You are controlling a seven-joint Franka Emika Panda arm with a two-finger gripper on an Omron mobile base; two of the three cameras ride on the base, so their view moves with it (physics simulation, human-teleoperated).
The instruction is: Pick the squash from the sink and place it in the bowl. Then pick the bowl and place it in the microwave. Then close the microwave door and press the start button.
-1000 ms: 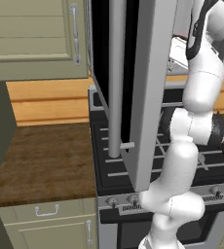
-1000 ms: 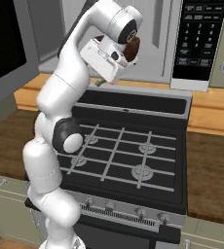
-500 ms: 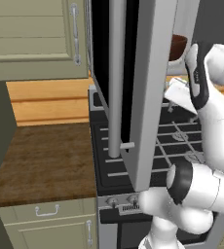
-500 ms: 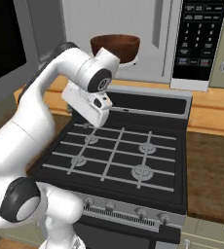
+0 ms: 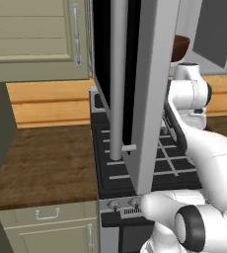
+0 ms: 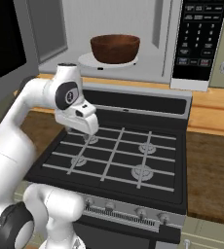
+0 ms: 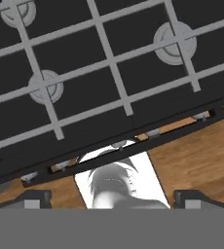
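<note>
The reddish-brown bowl (image 6: 115, 47) stands on the white turntable inside the silver microwave (image 6: 155, 58), and its rim also peeks past the door edge (image 5: 180, 46). The squash is hidden and the sink is out of view. The microwave door (image 5: 150, 89) hangs wide open with its grey bar handle (image 5: 118, 79) toward the camera; its black window fills the left edge (image 6: 4, 44). My gripper (image 6: 83, 129) points down over the back left of the stove, well below the bowl. Its fingertips (image 7: 33, 197) stand far apart, so the gripper (image 7: 114, 198) is open and holds nothing.
A black gas stove (image 6: 119, 155) with grey grates and round burners (image 7: 175, 41) lies under the hand. Wooden counter (image 6: 214, 175) flanks it on both sides (image 5: 41, 163). The dark control panel (image 6: 197, 41) is at the microwave's right. Beige cabinets (image 5: 34, 37) hang at upper left.
The hand has drawn back from the bowl in the microwave and dropped down over the stove. The bowl stays on the turntable. The jaws have stayed open.
</note>
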